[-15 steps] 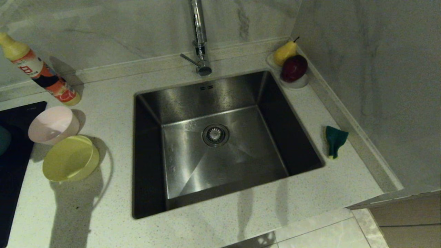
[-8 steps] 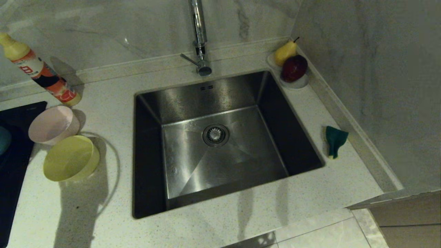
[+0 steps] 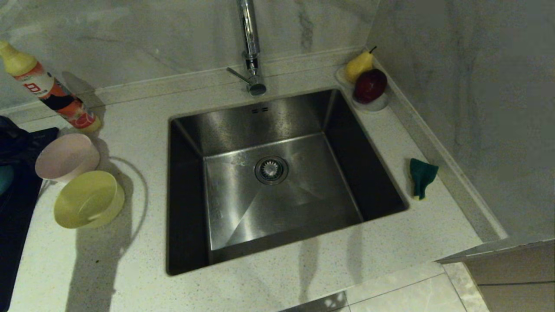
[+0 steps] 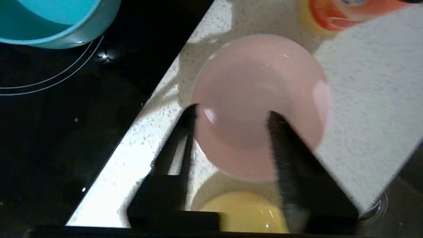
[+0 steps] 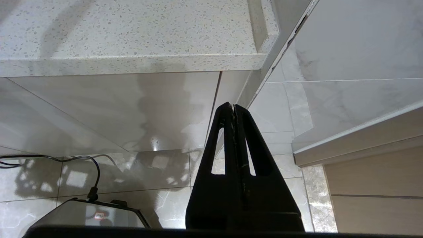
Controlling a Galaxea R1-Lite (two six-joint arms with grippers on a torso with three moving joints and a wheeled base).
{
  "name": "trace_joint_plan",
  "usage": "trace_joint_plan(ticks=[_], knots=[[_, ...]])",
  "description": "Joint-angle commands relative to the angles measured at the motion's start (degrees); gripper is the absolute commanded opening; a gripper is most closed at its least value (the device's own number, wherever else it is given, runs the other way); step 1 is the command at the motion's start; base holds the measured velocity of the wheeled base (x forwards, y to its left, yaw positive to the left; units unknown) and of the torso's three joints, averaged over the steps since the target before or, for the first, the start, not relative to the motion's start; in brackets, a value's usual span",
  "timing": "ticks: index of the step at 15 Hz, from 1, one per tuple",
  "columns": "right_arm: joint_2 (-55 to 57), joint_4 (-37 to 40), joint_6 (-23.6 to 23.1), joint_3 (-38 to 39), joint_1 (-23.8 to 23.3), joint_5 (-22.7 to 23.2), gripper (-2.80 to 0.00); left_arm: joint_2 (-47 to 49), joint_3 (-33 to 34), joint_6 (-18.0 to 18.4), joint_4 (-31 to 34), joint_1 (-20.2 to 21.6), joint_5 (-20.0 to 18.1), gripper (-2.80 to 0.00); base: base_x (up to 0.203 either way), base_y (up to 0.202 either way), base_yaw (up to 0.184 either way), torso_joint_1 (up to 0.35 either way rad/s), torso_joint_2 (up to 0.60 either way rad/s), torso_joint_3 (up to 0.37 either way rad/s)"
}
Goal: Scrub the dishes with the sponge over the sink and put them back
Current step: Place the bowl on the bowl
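Observation:
Left of the sink [image 3: 190,130] on the counter sit a pale pink bowl [image 3: 67,157] and a yellow bowl [image 3: 89,199]; a light blue bowl [image 4: 59,16] stands on the black hob. My left gripper [image 4: 231,112] is open above the pink bowl [image 4: 261,99], one finger at its rim and the other over its inside, with nothing held. Just beside the pink bowl lies the yellow bowl [image 4: 244,211]. The green sponge [image 3: 422,177] lies on the counter right of the sink. Parked out beyond the counter edge, my right gripper [image 5: 234,107] is shut and empty.
A chrome tap [image 3: 250,47] rises behind the sink. An orange-labelled bottle [image 3: 47,86] leans at the back left, close behind the pink bowl. A white dish with a pear and an apple [image 3: 368,84] sits in the back right corner. The black hob [image 3: 17,216] borders the left edge.
My left arm has come into the head view as a dark shape at the far left, just behind the pink bowl. Bowls and sponge stay about where they were.

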Motion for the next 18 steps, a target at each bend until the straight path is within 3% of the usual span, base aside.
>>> trace_joint_plan(ticks=[1, 5, 18], knots=[[-0.2, 0.0, 0.0, 0.0, 0.0, 0.0, -2.80, 4.0, -0.6, -0.4, 0.1, 0.1, -0.3, 0.00, 0.000, 0.000, 0.000, 0.000, 0.00, 0.000], [-0.2, 0.0, 0.0, 0.0, 0.0, 0.0, -2.80, 6.9, -0.8, -4.3, -0.2, 0.3, -5.0, 0.00, 0.000, 0.000, 0.000, 0.000, 0.00, 0.000], [-0.2, 0.0, 0.0, 0.0, 0.0, 0.0, -2.80, 11.3, -1.7, -6.3, -1.1, 0.7, -5.2, 0.00, 0.000, 0.000, 0.000, 0.000, 0.00, 0.000]])
